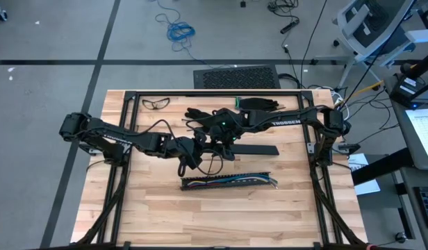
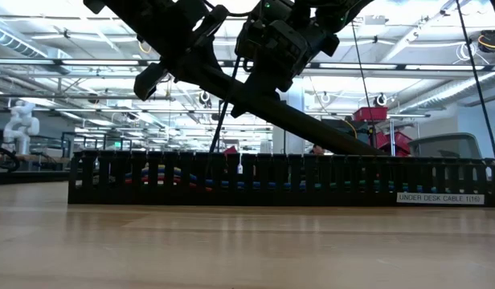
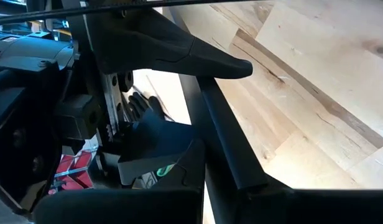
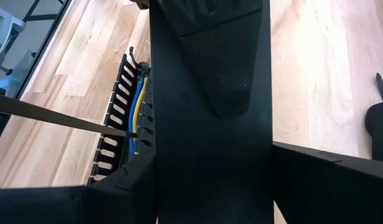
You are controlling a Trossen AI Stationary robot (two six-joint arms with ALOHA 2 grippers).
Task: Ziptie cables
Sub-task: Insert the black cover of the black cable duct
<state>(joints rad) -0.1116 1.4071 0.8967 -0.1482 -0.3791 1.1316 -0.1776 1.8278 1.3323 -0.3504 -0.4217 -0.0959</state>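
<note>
High view: left gripper (image 1: pixel 193 147) pressed together and right gripper (image 1: pixel 224 139) clamping black strip (image 1: pixel 252 149), above cables (image 1: pixel 228 182), apparently freeing them for tying.

White label (image 2: pixel 440 197) at one end of the black slotted strip (image 2: pixel 284 179), low view: "UNDER DESK CABLE 1(16)", the last characters hard to make out. Right arm (image 1: pixel 287 122), high view: white lettering "TROSSEN". No other text can be read.
</note>
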